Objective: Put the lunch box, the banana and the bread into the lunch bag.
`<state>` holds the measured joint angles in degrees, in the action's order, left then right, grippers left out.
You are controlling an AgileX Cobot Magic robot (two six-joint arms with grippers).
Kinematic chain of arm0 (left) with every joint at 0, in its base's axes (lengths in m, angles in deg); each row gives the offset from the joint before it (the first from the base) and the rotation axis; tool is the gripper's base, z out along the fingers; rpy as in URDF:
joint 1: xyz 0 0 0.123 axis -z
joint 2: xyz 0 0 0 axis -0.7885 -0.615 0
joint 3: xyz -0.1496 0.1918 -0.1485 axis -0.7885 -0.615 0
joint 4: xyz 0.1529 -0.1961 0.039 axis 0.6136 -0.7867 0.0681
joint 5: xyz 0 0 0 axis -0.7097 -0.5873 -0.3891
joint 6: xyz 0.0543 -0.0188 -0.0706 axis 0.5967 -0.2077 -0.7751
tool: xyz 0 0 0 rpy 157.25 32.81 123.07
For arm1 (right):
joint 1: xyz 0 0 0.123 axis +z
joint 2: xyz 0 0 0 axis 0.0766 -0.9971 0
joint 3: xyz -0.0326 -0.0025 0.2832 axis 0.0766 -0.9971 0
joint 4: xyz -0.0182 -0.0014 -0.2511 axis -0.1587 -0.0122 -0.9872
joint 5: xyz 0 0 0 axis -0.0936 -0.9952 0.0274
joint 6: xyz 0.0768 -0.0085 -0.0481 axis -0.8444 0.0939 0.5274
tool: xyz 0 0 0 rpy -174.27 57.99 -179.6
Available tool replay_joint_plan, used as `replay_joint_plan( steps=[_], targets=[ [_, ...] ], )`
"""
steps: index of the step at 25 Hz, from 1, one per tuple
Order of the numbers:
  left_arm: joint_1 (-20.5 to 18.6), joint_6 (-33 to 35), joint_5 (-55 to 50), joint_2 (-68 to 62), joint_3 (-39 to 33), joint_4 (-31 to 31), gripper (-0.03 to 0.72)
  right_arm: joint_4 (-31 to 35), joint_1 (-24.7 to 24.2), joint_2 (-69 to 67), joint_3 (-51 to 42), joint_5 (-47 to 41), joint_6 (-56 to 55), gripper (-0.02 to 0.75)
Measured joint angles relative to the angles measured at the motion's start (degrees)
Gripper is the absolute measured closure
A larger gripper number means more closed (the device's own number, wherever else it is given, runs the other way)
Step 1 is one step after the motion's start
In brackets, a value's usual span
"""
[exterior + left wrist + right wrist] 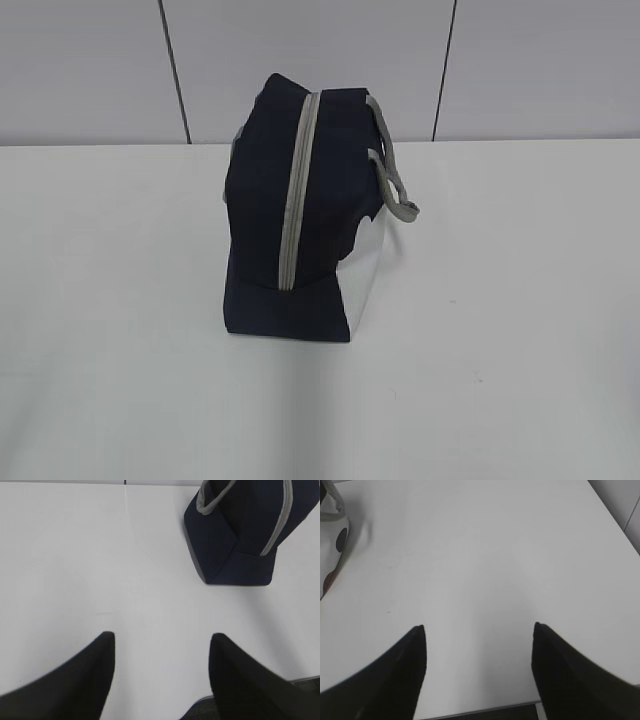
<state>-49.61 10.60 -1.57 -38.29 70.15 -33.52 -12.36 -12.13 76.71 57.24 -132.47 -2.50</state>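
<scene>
A white table [520, 330] fills the lower view; toward twelve o'clock a grey panelled wall [90, 70] with dark seams.

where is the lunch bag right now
The lunch bag stands alone near the middle of the white table in the exterior view, zipper closed. It shows at the top right of the left wrist view and the left edge of the right wrist view.

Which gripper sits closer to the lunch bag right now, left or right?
Hard to separate. The left gripper has the lunch bag ahead to its right. The right gripper sees only the bag's white panel ahead at its far left. Both hover open above the table.
</scene>
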Motion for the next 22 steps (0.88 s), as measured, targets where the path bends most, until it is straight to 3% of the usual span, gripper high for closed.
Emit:
replay_joint_plan(
  steps=[9, 15, 22],
  targets=[
    [0.00, -0.41, -0.04, 0.00, 0.00, 2.40, 0.284, 0.00, 0.00, 0.00, 0.00, 0.00, -0.07, 0.248],
    [0.00, -7.85, -0.23, 0.00, 0.00, 10.13, 0.307, 0.00, 0.00, 0.00, 0.00, 0.00, -0.07, 0.248],
    [0.00, -8.89, -0.23, 0.00, 0.00, 10.56, 0.314, 0.00, 0.00, 0.00, 0.00, 0.00, -0.07, 0.248]
  ],
)
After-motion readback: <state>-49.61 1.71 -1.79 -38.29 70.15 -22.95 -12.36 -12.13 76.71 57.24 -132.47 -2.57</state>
